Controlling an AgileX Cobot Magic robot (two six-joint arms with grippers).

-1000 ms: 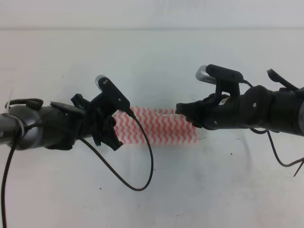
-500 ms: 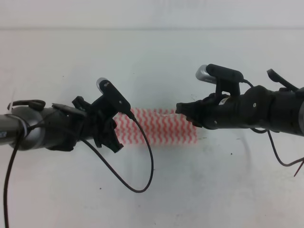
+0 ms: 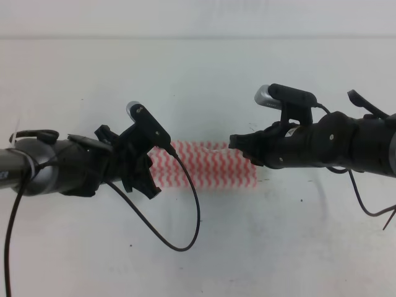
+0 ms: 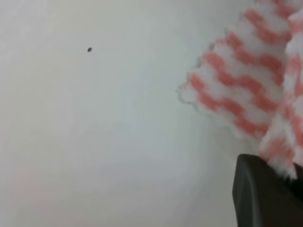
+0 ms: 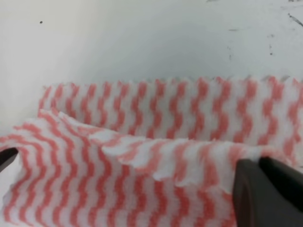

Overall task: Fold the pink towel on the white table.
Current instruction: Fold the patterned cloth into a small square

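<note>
Pink towel (image 3: 213, 166) edge sits pinched in both end effectors; carry it level across the white counter (image 3: 198, 247), corners matched.

Pink towel (image 3: 210, 166): thin, soft cloth with fuzzy, matt nap and pinked edge. White table (image 3: 198, 80): smooth, matt, faintly specked. Left gripper (image 3: 143, 176) and right gripper (image 3: 242, 147): matt black plastic.

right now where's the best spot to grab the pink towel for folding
By its two short ends, one gripper from each side: the pink towel lies as a long strip between the left gripper and right gripper, and its loose thin edge lifts easily.
</note>
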